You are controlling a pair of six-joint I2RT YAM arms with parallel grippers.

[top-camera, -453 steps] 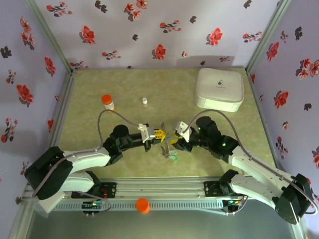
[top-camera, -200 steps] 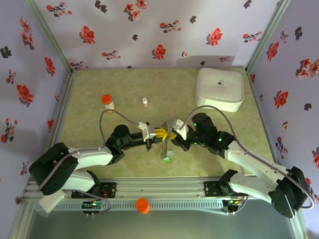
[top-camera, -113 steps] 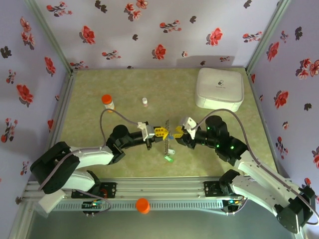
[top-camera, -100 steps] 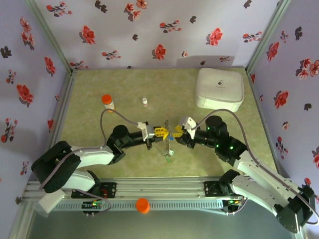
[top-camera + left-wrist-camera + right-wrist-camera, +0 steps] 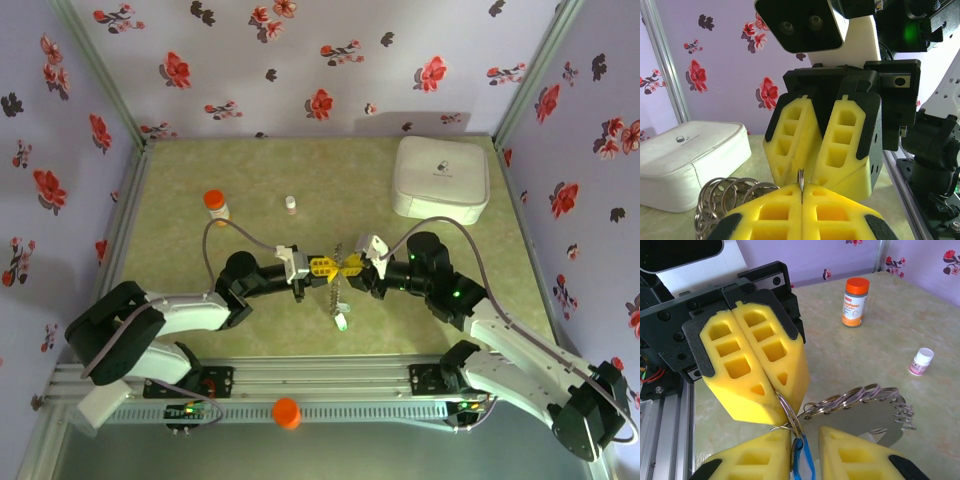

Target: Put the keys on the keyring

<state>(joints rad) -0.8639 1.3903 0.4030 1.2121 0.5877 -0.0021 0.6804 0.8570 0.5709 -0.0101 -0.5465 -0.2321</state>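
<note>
Box [image 5: 441, 178] and bottle [image 5: 215, 206] behind keyring [image 5: 337, 270]

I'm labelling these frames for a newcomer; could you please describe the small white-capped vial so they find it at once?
Start at the white box in the far right corner and look left. Two containers stand there; the vial is the nearer to the box, far smaller than the orange-capped bottle, with a white cap and pink label.

The blue tag [image 5: 801, 460] is cut off at six o'clock in the right wrist view, its lower end hidden.
</note>
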